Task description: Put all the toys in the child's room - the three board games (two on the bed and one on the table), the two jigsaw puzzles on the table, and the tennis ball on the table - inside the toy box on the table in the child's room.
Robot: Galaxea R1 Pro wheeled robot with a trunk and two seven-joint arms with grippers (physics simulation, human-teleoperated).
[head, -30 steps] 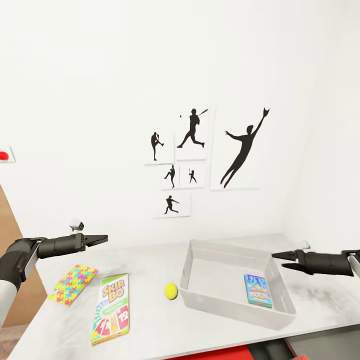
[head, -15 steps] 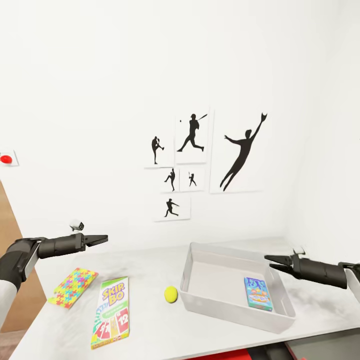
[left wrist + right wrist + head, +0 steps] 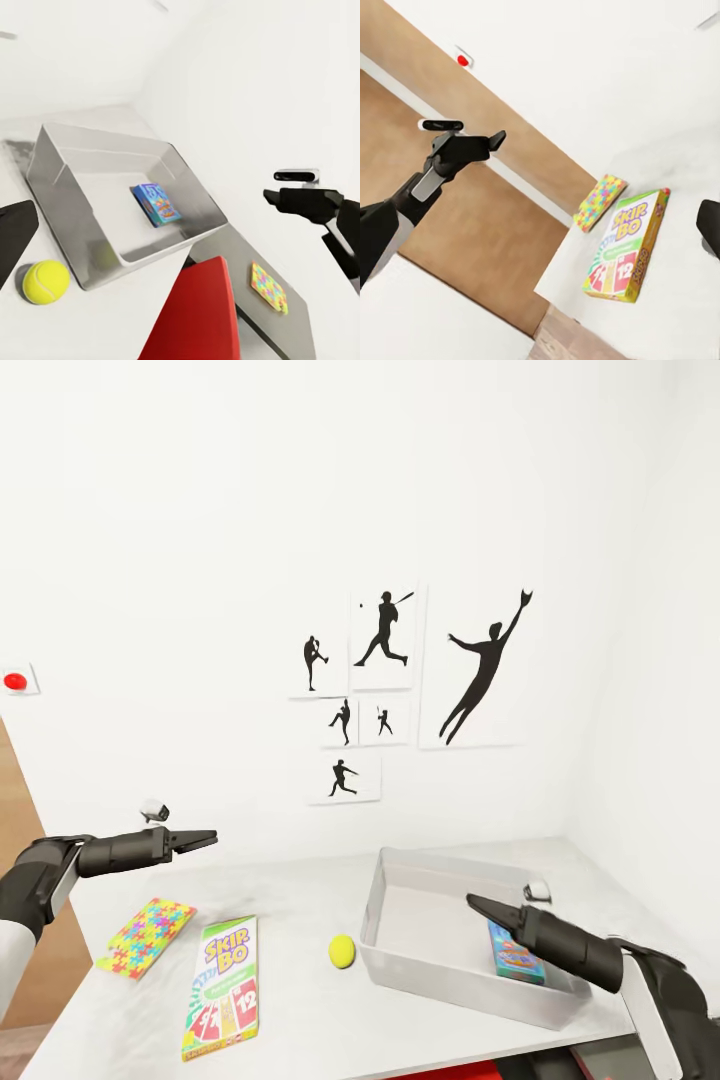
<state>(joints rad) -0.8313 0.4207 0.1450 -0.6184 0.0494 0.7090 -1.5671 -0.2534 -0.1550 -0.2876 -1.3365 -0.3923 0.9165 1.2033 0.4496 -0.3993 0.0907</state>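
Observation:
The light-grey toy box (image 3: 440,972) (image 3: 75,225) stands on the right of the table (image 3: 300,1020), with a blue board game (image 3: 512,962) (image 3: 156,204) lying flat inside. My right gripper (image 3: 475,905) (image 3: 271,196) hovers open over the box, partly covering that game and holding nothing. The tennis ball (image 3: 342,952) (image 3: 46,281) rests just left of the box. Further left lie the Skip-Bo board game (image 3: 225,985) (image 3: 626,247) and a mosaic jigsaw puzzle (image 3: 147,937) (image 3: 600,201). My left gripper (image 3: 205,840) (image 3: 499,139) hangs open and empty above the puzzle.
A second mosaic box (image 3: 268,287) lies on a lower dark-grey surface beyond the toy box. A red chair (image 3: 199,315) stands at the table's front edge. Baseball silhouettes (image 3: 385,690) hang on the white wall, and a red button (image 3: 14,681) sits beside a wooden door (image 3: 15,830).
My right arm has swung left and down from the table's right end to over the toy box. The left arm has held still. The view has shifted slightly.

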